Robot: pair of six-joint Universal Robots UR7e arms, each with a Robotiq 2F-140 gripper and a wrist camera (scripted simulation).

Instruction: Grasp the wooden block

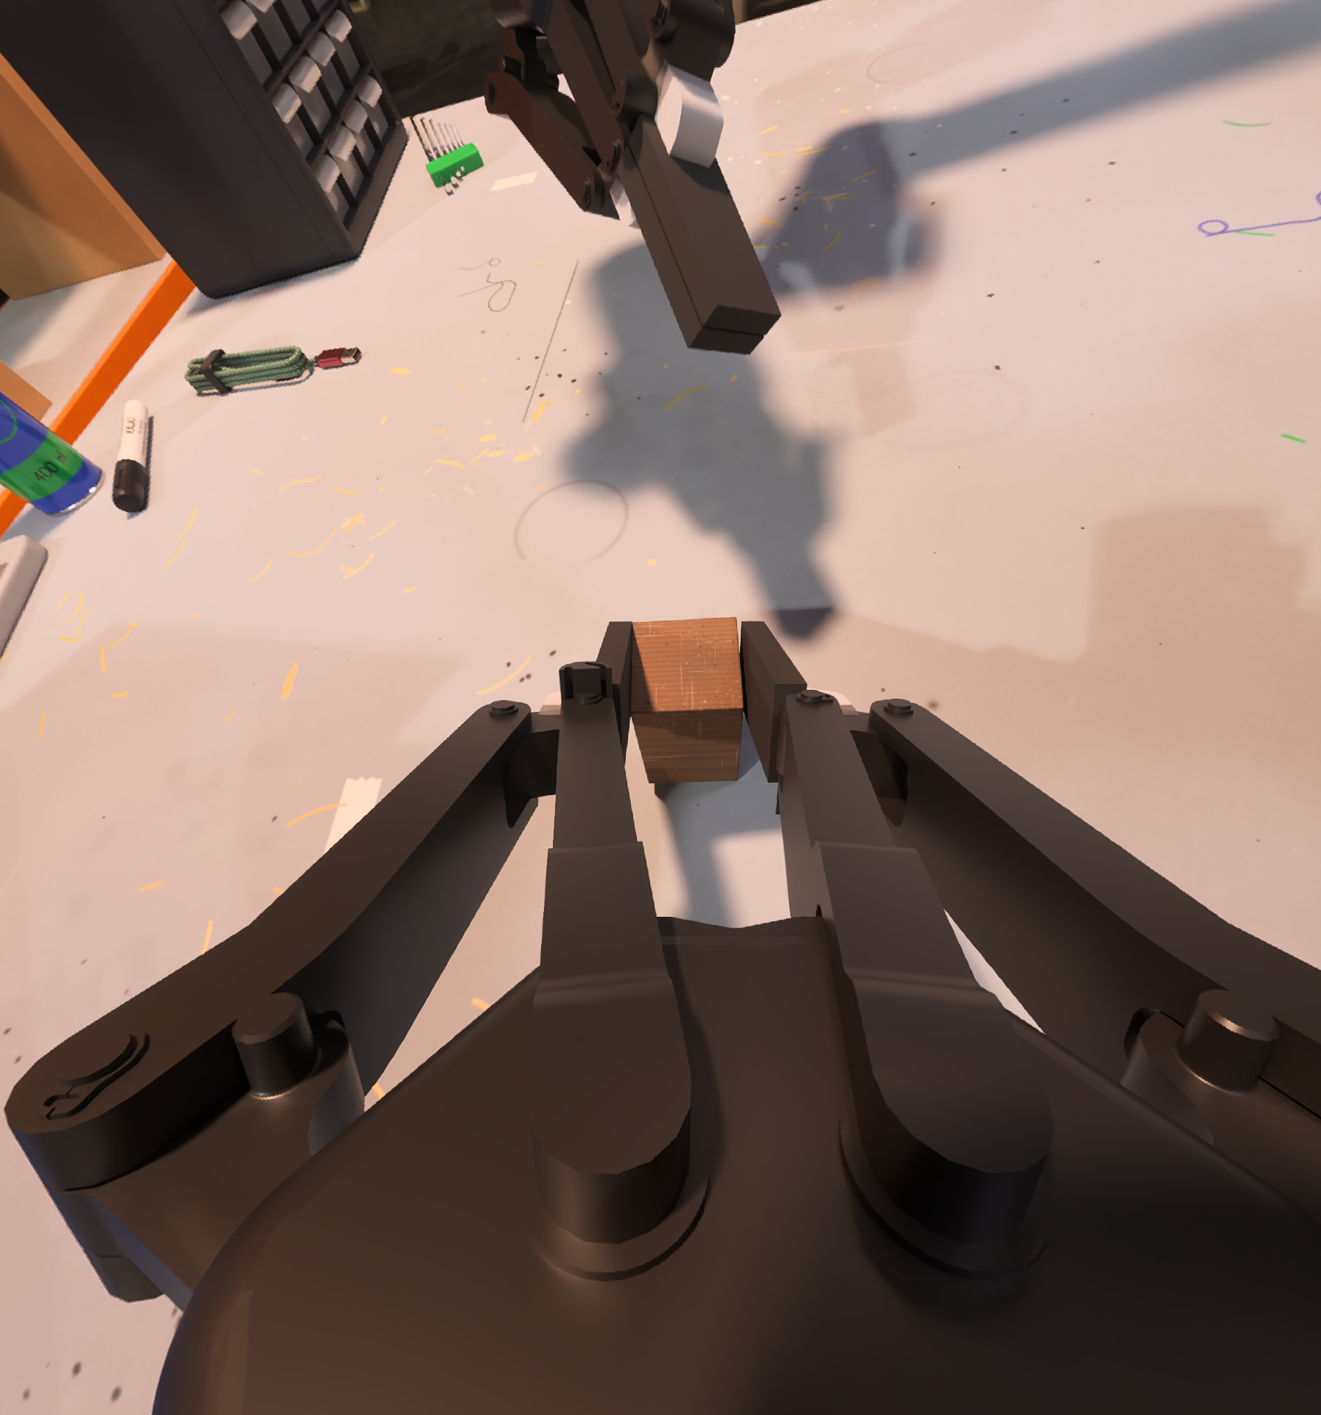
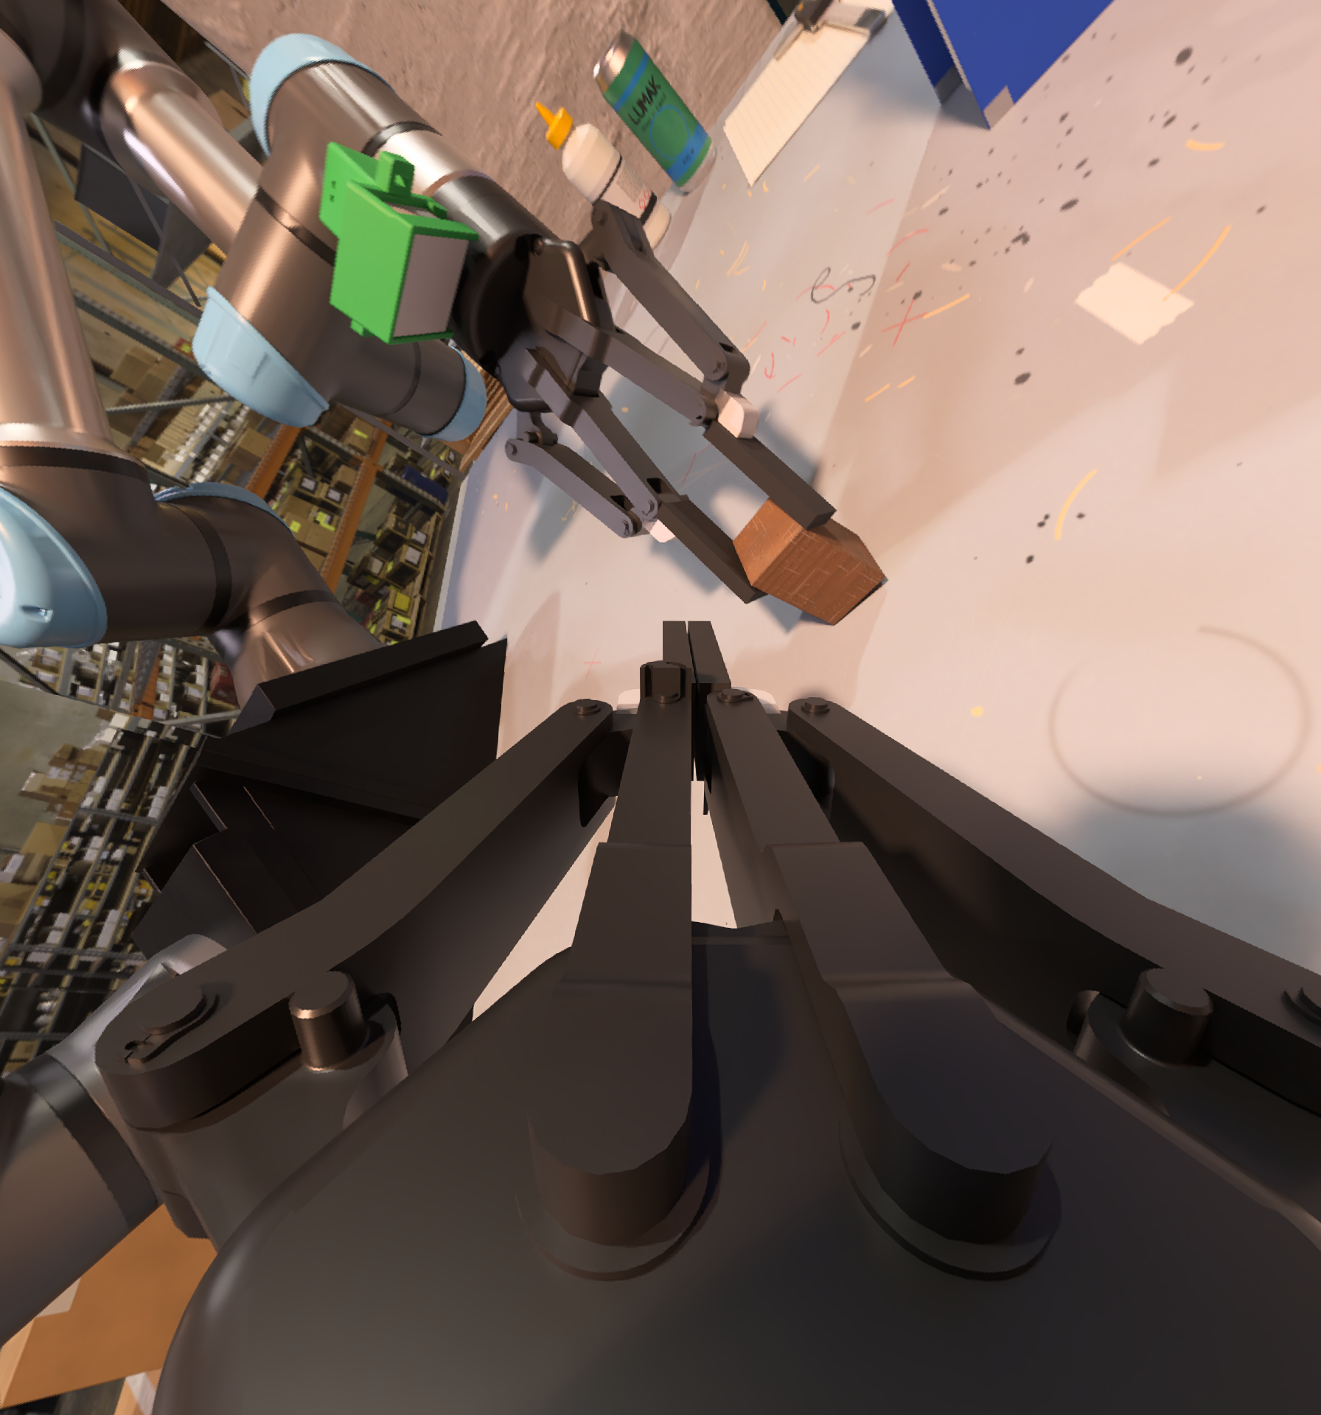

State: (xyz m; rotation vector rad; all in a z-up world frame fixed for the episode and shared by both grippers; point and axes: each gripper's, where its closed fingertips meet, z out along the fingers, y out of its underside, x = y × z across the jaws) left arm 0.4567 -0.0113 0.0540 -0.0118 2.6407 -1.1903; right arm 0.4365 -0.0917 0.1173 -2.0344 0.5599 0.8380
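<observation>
The left gripper [image 1: 686, 674] has its fingers pressed against both sides of the wooden block [image 1: 686, 689], which sits just below the middle of the left wrist view. In the right wrist view the same block [image 2: 810, 566] shows right of centre, clamped between the two dark fingers and seemingly clear of the pale bench [image 2: 1102, 536], with its shadow just beneath.

The right gripper [image 2: 688, 639] has its fingers drawn fully together, nothing between them. Seen from the left wrist it hangs in the upper middle of the frame [image 1: 730, 325], above and beyond the block, casting a broad shadow across the bench [image 1: 1025, 689].

Nothing crowds the block itself. Along the left edge of the left wrist view lie a black-and-white marker [image 1: 131, 455], a blue and green can [image 1: 22, 452], and a coiled green cable [image 1: 259, 369] with a red plug. Further up stand a dark drawer cabinet [image 1: 221, 115] and a green bit holder [image 1: 454, 163].

In the right wrist view, top centre, a glue bottle [image 2: 592, 157] with an orange cap lies beside a can [image 2: 657, 111], then a lined notepad [image 2: 795, 99] and a blue box [image 2: 979, 46] in the upper right corner.
</observation>
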